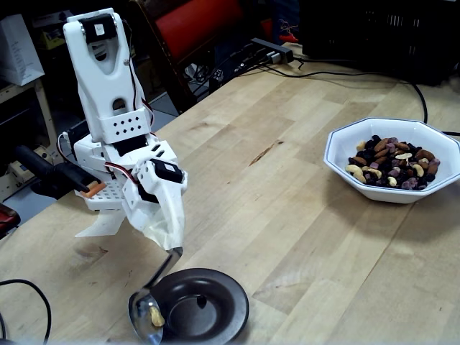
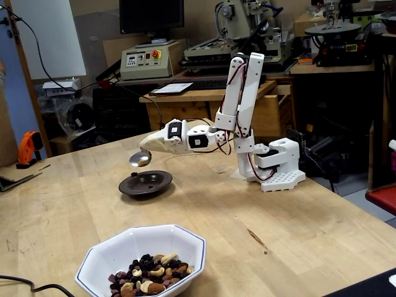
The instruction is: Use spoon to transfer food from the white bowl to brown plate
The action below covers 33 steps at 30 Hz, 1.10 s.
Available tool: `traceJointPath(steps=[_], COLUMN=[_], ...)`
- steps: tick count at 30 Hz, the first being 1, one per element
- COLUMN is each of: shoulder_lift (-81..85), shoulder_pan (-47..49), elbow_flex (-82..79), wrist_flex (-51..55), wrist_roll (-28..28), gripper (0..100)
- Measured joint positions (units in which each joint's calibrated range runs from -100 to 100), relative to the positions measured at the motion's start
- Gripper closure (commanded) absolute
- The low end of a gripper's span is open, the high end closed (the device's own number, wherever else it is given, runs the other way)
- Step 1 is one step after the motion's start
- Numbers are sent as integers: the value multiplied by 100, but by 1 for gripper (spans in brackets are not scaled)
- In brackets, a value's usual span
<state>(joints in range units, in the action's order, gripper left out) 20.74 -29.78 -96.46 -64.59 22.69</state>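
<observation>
Gripper [image 1: 170, 248] clamped on the spoon [image 1: 147, 315], handle slanting down-left, tipped scoop with one nut hanging over the brown plate [image 1: 215, 307] rim.
</observation>
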Motion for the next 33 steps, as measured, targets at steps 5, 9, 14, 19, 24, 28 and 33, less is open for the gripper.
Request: traceJointPath(steps=[5, 9, 14, 19, 24, 28, 33], shoulder_lift=[0, 0, 0, 0, 0, 0, 0], shoulder_pan=[0, 0, 0, 15, 292, 526, 599], elbow_flex=[0, 0, 0, 0, 0, 0, 0], wrist_flex=[0, 0, 0, 0, 0, 0, 0], wrist_roll=[0, 44, 420, 669, 728, 733, 708], gripper=[96, 96, 96, 96, 96, 96, 96])
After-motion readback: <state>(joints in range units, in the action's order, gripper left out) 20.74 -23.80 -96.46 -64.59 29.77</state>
